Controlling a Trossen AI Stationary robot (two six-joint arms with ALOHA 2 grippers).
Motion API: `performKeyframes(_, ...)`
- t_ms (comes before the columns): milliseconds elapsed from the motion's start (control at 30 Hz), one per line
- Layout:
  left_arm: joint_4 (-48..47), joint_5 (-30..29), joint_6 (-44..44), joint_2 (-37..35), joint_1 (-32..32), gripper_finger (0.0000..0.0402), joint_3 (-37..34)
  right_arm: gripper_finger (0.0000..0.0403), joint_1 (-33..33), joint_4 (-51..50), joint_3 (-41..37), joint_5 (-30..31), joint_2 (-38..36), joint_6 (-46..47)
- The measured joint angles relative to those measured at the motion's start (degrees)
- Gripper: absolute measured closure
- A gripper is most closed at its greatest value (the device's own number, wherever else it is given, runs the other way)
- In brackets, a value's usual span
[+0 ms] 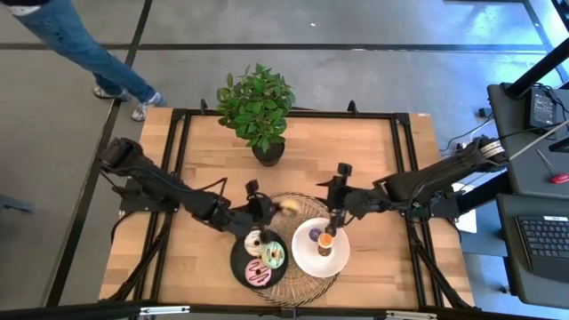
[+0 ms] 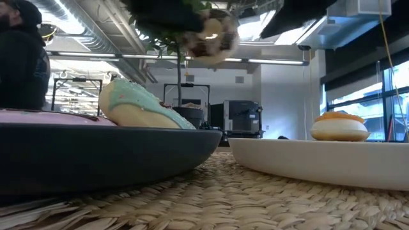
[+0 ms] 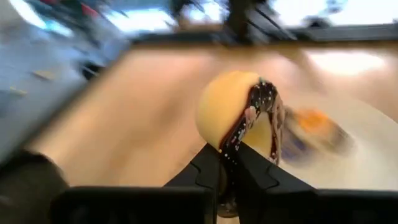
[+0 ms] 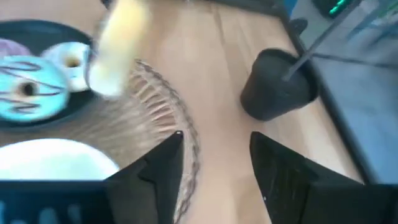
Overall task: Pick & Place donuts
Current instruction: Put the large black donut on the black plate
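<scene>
Honestly, the left pincer (image 3: 231, 163) pinching the chocolate donut (image 3: 245, 118) by its rim mid-frame might let it slip, while the right pincer (image 4: 214, 158) hangs spread.

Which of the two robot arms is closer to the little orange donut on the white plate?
The right. The right gripper hangs open high up behind the white plate. The left gripper is off toward the black plate, holding a chocolate donut.
</scene>
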Motion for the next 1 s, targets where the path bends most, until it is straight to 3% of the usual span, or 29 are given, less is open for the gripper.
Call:
performKeyframes(200, -14.8, 23.5, -8.2, -5.1, -2.7, 0.0376, 0.0, 0.0203, 0.6, -4.1, 0.0, -1.2, -4.5, 4.2)
performKeyframes(433, -22.0, 41.5, -7.4, -6.1, -3.6, 0.0375, 0.0, 0.0202, 0.6, -3.9, 0.0, 0.7, -3.9, 4.5)
performKeyframes(700, -23.5, 49.0, 6.4, -2.3, -4.7, 0.0370, 0.0, 0.0202, 0.6, -3.6, 0.0, 0.7, -1.7, 6.5)
performKeyframes(1000, -24.5, 50.6, 13.5, 1.0, -4.6, 0.0369, 0.0, 0.0202, 0.6, -2.8, 0.0, 0.8, -1.0, 7.7)
